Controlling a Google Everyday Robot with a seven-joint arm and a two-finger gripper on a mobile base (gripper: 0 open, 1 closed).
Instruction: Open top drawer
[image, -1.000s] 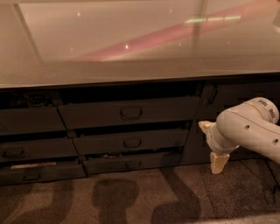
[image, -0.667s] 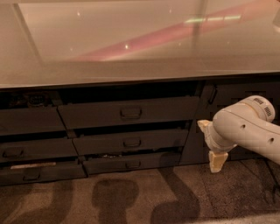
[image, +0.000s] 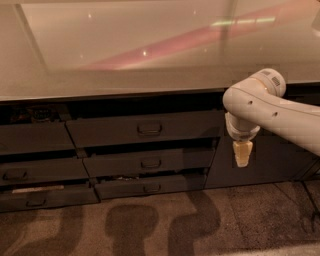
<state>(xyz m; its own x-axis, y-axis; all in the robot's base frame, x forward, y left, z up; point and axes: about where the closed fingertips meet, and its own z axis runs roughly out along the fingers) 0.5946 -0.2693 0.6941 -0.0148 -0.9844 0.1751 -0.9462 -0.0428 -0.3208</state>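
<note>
Now the arm (image: 285, 112) has risen and swung left since a second ago; the gripper (image: 243, 153) hangs pointing down before the grey door (image: 272, 162), wide or narrow cannot be told; the top drawer (image: 105, 132) sits under the counter (image: 125, 75), left of the gripper, unmoved.

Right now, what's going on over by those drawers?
The robot's single arm extends in from the right of the view. Its gripper hangs pointing down, to the right of the top drawer, in front of the plain grey panel. It is not touching the drawer's bar handle, so the pull has not yet begun.
</note>
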